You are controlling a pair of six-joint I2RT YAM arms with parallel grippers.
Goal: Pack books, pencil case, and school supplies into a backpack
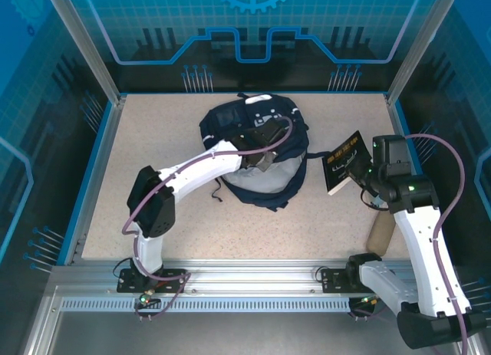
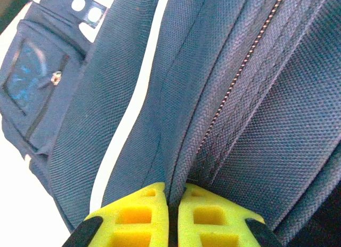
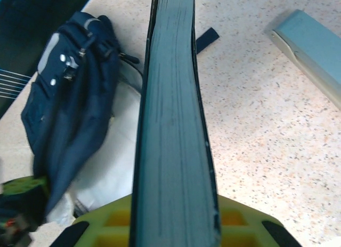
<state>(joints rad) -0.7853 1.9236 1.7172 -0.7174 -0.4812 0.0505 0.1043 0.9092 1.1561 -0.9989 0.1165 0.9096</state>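
Observation:
The navy backpack [image 1: 230, 125] lies at the back middle of the table, its pale lining [image 1: 257, 188] showing at the near side. My left gripper [image 1: 265, 152] rests on top of it. In the left wrist view that gripper [image 2: 173, 204] is shut on a fold of backpack fabric [image 2: 181, 124] beside the zipper [image 2: 234, 76]. My right gripper [image 1: 367, 171] is shut on a dark-blue book [image 1: 345, 162], held up on edge to the right of the backpack. The right wrist view shows the book's page edge [image 3: 173, 124] between the yellow fingers [image 3: 245, 220], with the backpack [image 3: 69, 113] to the left.
A pale oblong thing [image 3: 314, 49] lies on the speckled table to the right of the book, and shows as a tan piece [image 1: 380, 231] by my right arm. A dark strap end [image 3: 206, 39] lies on the table beyond the book. Blue rails edge the table [image 1: 153, 217].

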